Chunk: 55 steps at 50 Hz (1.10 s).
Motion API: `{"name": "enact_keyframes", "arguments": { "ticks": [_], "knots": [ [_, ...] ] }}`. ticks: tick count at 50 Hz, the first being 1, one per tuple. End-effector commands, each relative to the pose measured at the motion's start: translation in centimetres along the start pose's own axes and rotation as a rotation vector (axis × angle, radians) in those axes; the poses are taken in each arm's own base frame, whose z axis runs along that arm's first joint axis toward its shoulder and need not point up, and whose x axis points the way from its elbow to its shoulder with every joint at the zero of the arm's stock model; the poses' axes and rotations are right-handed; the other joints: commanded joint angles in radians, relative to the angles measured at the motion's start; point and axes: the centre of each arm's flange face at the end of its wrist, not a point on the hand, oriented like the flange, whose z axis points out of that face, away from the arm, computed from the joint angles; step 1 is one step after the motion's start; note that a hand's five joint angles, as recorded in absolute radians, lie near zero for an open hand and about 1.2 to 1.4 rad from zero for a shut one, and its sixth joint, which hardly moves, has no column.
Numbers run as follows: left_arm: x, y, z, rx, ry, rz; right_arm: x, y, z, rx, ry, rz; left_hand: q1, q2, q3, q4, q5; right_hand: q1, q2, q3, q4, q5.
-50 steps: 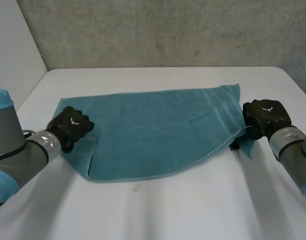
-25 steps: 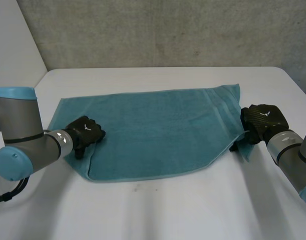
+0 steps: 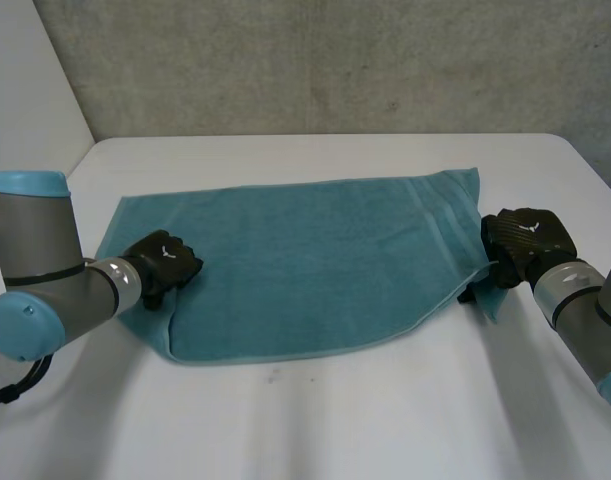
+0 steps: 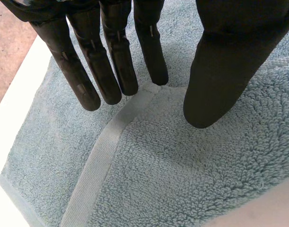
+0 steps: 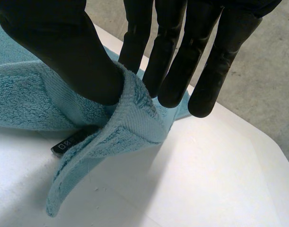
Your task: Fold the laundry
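Note:
A teal towel (image 3: 315, 260) lies spread across the white table (image 3: 335, 420), with a flap folded over at its near left corner. My left hand (image 3: 163, 262) rests on that left end. In the left wrist view its straight fingers (image 4: 111, 61) touch the lower layer beside the pale hem (image 4: 101, 161), and its thumb (image 4: 220, 71) presses on the upper layer (image 4: 182, 179); nothing is pinched between them. My right hand (image 3: 523, 240) is at the towel's right edge. There its thumb (image 5: 64, 52) and fingers pinch the lifted edge (image 5: 130, 118), and a small black label (image 5: 71, 142) shows under it.
A grey wall (image 3: 335, 60) stands behind the table, and a white panel (image 3: 25, 100) closes off the left side. Bare table surface runs in front of the towel and behind it. The table's right edge (image 5: 258, 137) is close to my right hand.
My left hand slid from the towel's left edge inward onto the folded flap, then eased back slightly, its fingers drawing closer to the thumb. The right hand kept its pinch and barely shifted.

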Motion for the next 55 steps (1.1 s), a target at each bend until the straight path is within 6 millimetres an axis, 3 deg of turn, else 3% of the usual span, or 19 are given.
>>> {"name": "enact_keyframes", "arguments": {
  "ticks": [1,7,9,15,37,40,45,51,53,55],
  "knots": [
    [-0.1,0.1,-0.1,-0.012,-0.014,0.001,0.0,0.0,0.0,-0.002,-0.001,-0.001,0.246,0.245,0.246,0.246,0.247,0.410,0.217,0.212,0.205,0.231],
    [-0.2,0.3,-0.2,-0.034,-0.027,0.003,0.0,0.0,0.0,-0.001,0.001,-0.002,0.205,0.204,0.205,0.205,0.207,0.410,0.217,0.212,0.205,0.231],
    [-0.2,0.4,-0.2,-0.039,-0.025,0.010,0.1,0.0,0.0,0.001,0.002,-0.002,-0.052,-0.053,-0.052,-0.052,-0.050,0.410,0.217,0.212,0.205,0.231],
    [0.0,0.8,-0.5,-0.056,-0.013,0.060,0.1,0.0,0.0,0.000,0.003,-0.002,-0.138,-0.139,-0.138,-0.138,-0.137,0.410,0.217,0.212,0.205,0.231],
    [-0.6,1.7,-1.0,-0.106,-0.052,0.062,-0.1,0.1,-0.1,-0.006,-0.003,-0.003,-0.130,-0.131,-0.130,-0.129,-0.128,0.410,0.217,0.212,0.205,0.231],
    [-0.5,1.9,-1.1,-0.110,-0.048,0.060,-0.1,0.1,-0.1,-0.006,-0.002,-0.011,-0.100,-0.101,-0.100,-0.100,-0.099,0.410,0.217,0.212,0.205,0.231],
    [-0.5,2.2,-1.2,-0.121,-0.049,0.055,-0.1,0.1,-0.1,-0.006,-0.002,-0.014,0.190,0.189,0.190,0.190,0.191,0.410,0.217,0.212,0.205,0.231],
    [-0.5,2.1,-1.5,-0.123,-0.051,0.055,-0.1,0.1,-0.1,-0.006,-0.002,-0.014,0.343,0.342,0.343,0.343,0.345,0.410,0.217,0.212,0.205,0.231],
    [-0.6,2.2,-1.8,-0.126,-0.056,0.052,-0.1,0.1,-0.1,-0.005,-0.002,-0.014,0.571,0.570,0.571,0.571,0.572,0.410,0.217,0.212,0.205,0.231],
    [-0.7,2.2,-2.0,-0.127,-0.059,0.051,-0.1,0.1,-0.1,-0.005,-0.001,-0.014,0.604,0.603,0.604,0.604,0.605,0.410,0.217,0.212,0.205,0.231]
  ]
}}
